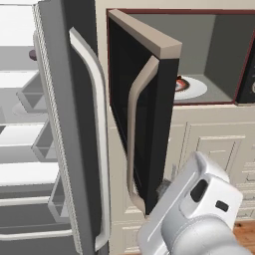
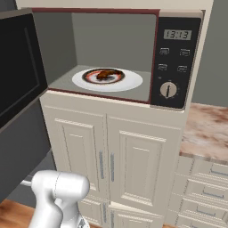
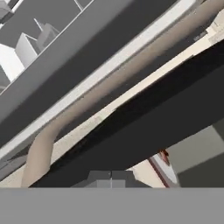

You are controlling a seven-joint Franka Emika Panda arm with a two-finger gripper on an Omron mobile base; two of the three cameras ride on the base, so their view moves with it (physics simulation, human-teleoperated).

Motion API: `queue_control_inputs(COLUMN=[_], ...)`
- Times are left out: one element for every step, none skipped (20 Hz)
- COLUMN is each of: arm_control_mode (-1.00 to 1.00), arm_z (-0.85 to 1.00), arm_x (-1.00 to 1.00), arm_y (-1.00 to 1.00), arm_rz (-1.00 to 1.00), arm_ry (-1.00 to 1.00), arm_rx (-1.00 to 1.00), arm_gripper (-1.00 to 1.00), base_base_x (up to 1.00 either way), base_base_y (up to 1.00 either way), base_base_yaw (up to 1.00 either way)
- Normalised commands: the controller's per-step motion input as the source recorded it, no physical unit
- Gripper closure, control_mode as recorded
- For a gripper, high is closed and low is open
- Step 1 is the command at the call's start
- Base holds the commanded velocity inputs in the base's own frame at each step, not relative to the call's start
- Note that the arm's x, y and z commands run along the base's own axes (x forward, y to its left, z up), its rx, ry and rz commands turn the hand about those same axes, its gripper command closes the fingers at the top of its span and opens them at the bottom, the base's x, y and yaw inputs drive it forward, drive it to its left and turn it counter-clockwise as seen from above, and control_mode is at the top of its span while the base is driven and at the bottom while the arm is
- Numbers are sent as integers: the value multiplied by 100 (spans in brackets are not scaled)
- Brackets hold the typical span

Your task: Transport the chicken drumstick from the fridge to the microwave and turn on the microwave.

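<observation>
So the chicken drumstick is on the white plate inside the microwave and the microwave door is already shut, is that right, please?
Not quite: the microwave door is open, swung out to the left, as the left base view shows. The chicken drumstick does lie on the white plate inside the microwave.

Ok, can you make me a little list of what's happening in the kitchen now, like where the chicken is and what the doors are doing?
chicken drumstick: lying on the white plate inside the microwave
microwave door: open, swung out to the left
fridge door: open, white shelves showing behind it
gripper: low, close to the microwave door's lower edge; open or shut cannot be told
microwave display: reads 13:13
</observation>
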Motion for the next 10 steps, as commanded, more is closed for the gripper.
queue_control_inputs(arm_control_mode=[-100,-100,-100,-100,-100,-100,-100,-100,-100,-100], arm_z=[0,0,-1,-1,-2,-3,-3,-4,-4,-5], arm_x=[2,18,24,26,26,22,17,15,14,10], arm_y=[26,31,34,34,32,32,30,29,27,28], arm_rz=[0,0,-1,-3,-3,-2,-1,-1,-1,-1], arm_ry=[0,0,0,0,0,0,0,0,0,0], arm_rx=[-11,-10,-9,-10,-11,-11,-10,-11,-10,-12], arm_gripper=[100,100,100,100,100,100,100,100,100,100], base_base_x=[0,0,0,0,0,0,0,0,0,0], base_base_y=[0,0,0,0,0,0,0,0,0,0], base_base_yaw=[0,0,0,0,0,0,0,0,0,0])
